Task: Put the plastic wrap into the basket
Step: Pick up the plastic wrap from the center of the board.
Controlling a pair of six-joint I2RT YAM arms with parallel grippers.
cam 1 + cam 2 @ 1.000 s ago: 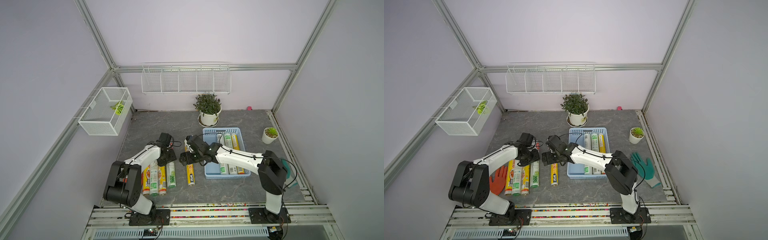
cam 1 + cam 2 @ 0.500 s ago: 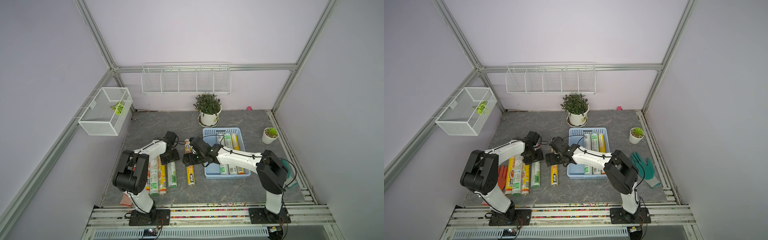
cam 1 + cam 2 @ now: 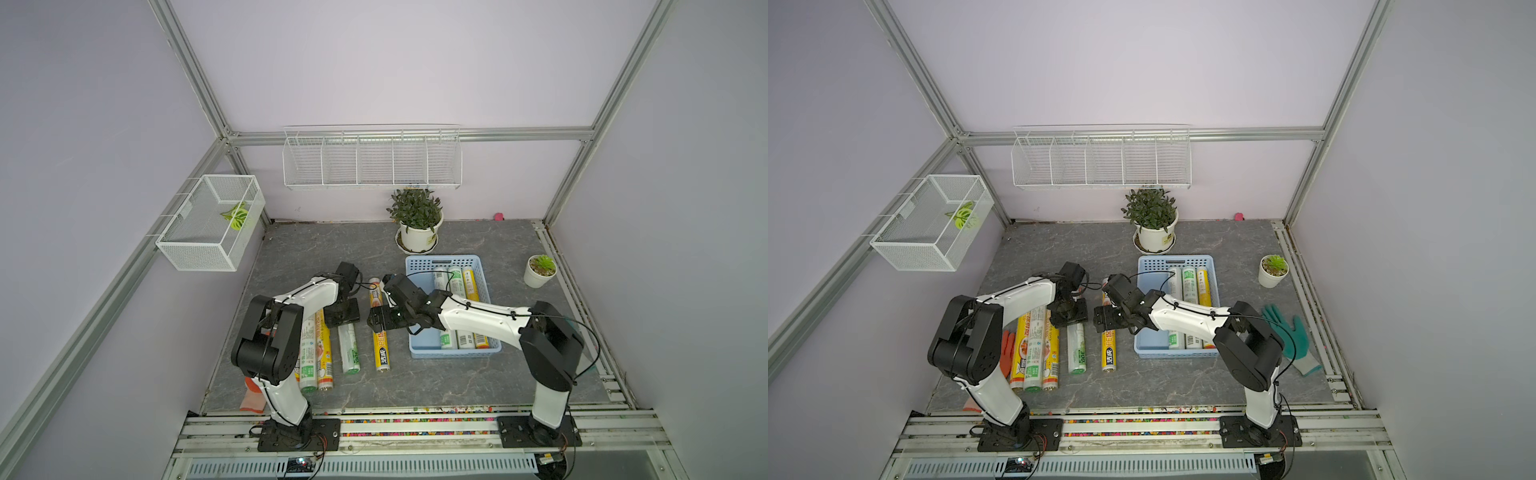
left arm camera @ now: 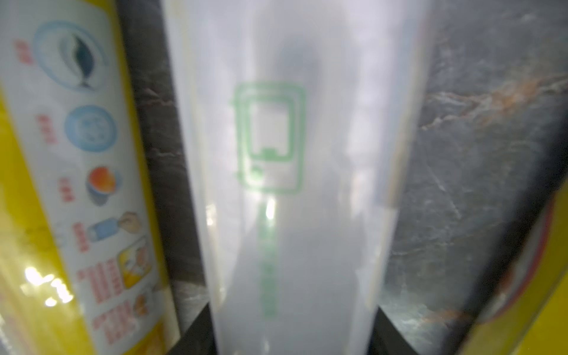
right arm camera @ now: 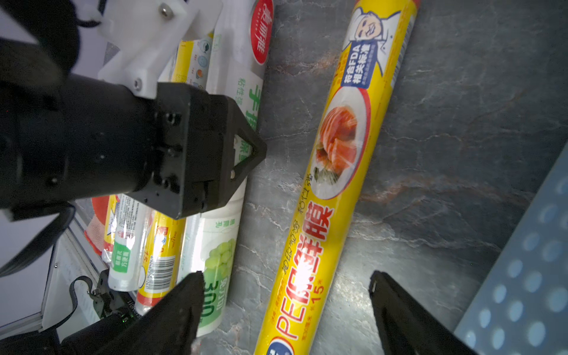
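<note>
Near the lower centre of both top views, we find the two grippers side by side over the grey table (image 3: 332, 257). The left gripper (image 3: 341, 318) is lowered onto the middle of a clear roll (image 3: 348, 349) with green print. That roll lies flat on the table, just right of three loose rolls (image 3: 316, 353) packed side by side. In the left wrist view the clear roll (image 4: 289, 184) runs down the middle of the frame and passes between the two dark fingers (image 4: 196, 335) at the bottom edge. The jaws stand narrow, each finger against a flank of the roll with no gap that we can make out.

The right gripper (image 3: 380, 322) hangs over a yellow roll (image 3: 381, 353), which lies alone between the clear roll and the basket (image 3: 419, 264). In the right wrist view the yellow roll (image 5: 332, 190) runs from upper right to lower centre and passes between the fingers (image 5: 184, 307). Its jaws are wide, with bare table showing on either side, so neither finger touches the roll. Three stowed rolls (image 3: 457, 282) lie lengthwise in the right half of the light-blue basket.
</note>
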